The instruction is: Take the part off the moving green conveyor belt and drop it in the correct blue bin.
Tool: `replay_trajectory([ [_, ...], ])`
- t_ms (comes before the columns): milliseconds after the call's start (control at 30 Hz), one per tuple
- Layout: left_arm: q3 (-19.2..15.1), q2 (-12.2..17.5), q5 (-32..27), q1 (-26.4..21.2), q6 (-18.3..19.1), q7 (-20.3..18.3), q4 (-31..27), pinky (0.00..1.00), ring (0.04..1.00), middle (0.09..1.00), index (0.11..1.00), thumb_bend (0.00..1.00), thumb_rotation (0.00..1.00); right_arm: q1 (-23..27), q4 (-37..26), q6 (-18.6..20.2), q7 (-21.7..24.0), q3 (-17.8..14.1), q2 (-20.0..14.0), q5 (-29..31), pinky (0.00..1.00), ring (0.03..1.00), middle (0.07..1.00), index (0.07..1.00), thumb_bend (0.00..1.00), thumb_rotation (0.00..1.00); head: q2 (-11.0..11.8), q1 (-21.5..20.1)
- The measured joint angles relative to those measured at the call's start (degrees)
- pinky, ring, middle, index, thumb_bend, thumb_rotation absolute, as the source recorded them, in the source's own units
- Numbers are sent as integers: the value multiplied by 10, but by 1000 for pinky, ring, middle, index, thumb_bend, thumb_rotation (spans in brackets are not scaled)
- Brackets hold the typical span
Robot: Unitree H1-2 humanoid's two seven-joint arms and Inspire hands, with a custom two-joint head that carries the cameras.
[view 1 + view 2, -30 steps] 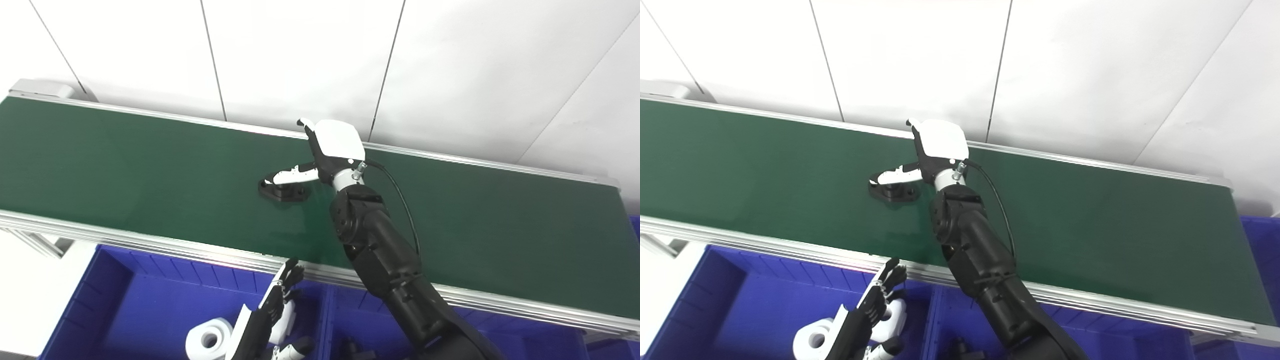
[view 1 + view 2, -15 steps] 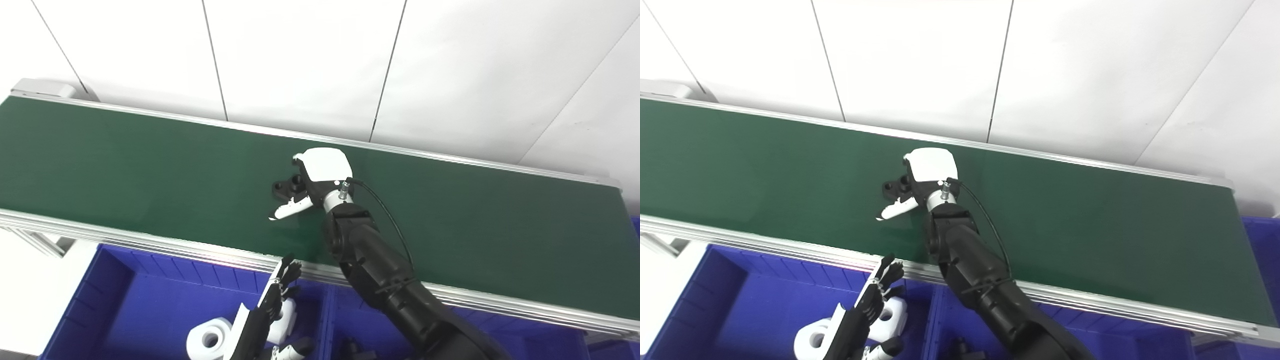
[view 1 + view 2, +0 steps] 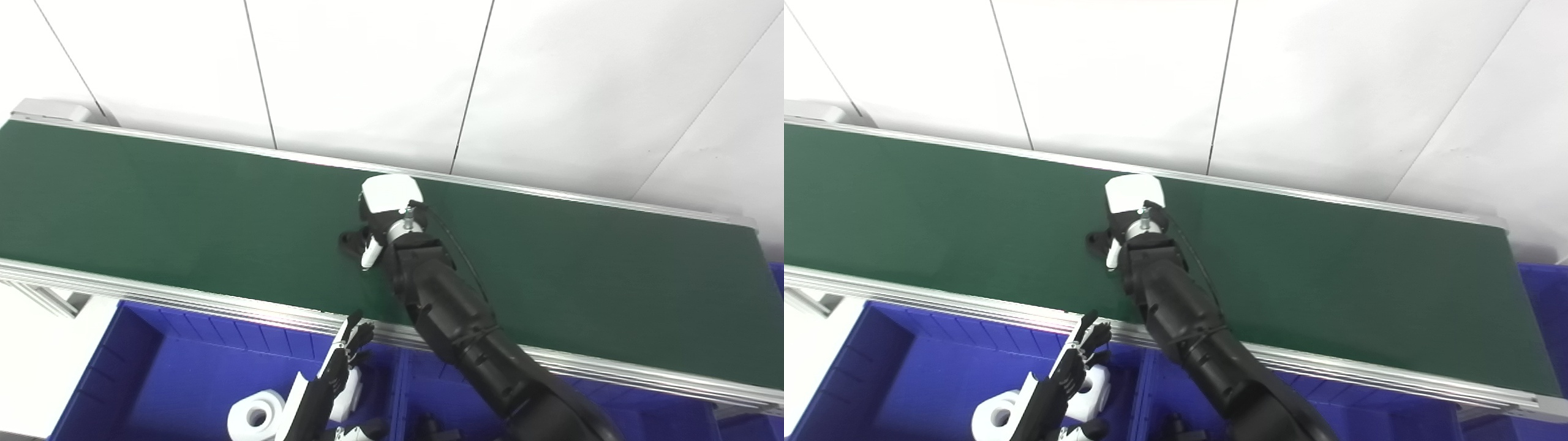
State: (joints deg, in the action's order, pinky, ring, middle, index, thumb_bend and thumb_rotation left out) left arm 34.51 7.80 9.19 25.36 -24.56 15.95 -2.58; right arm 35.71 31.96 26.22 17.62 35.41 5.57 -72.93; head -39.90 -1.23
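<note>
A small black part [image 3: 350, 240] lies on the green conveyor belt [image 3: 153, 202] near its middle. Only its left end shows; the rest is hidden beneath my right hand [image 3: 384, 211]. That hand sits on top of the part, white back upward, and its thumb [image 3: 370, 252] is folded against the part's near side. Its other fingers are hidden under the hand. My left hand [image 3: 327, 383] hangs open, fingers straight, over the left blue bin [image 3: 153, 361], holding nothing.
The left blue bin holds white ring-shaped parts [image 3: 257, 416]. A second blue bin [image 3: 643, 413] to its right holds dark parts [image 3: 438, 429]. An aluminium rail [image 3: 184, 297] edges the belt's near side. White wall panels stand behind the belt.
My right hand dropped from just above onto the black part. Its thumb swung from pointing left to folded against the part. The part drifted slightly right. The left hand stayed put.
</note>
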Motion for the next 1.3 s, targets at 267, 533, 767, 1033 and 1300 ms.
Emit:
replay_trajectory([
  [267, -1, 2, -12, 3, 0, -27, 0, 857, 921, 937, 1000, 813, 707, -1, -18, 0, 64, -33, -2, -31, 75, 148, 469, 487, 533, 0, -1, -3],
  [533, -9, -5, -31, 3, 0, -43, 0, 857, 911, 924, 1000, 818, 715, -48, -90, 0, 24, -34, -24, -11, 91, 164, 469, 484, 533, 0, -4, -11],
  [767, -30, -6, -38, 13, 0, -65, -4, 866, 921, 939, 1000, 802, 730, -114, -204, 0, 11, -29, -49, 9, 161, 248, 471, 487, 529, 0, -5, -39],
  [1033, -56, -6, -52, 13, 0, -95, -5, 900, 942, 955, 1000, 801, 769, -142, -382, 0, 34, -27, -45, -29, 113, 178, 469, 485, 530, 0, -10, -85],
  [1300, -88, -5, -73, 19, 0, -131, -23, 950, 963, 963, 1000, 794, 796, -205, -515, -2, 104, -29, -34, -119, 123, 193, 470, 485, 530, 0, -25, -136],
])
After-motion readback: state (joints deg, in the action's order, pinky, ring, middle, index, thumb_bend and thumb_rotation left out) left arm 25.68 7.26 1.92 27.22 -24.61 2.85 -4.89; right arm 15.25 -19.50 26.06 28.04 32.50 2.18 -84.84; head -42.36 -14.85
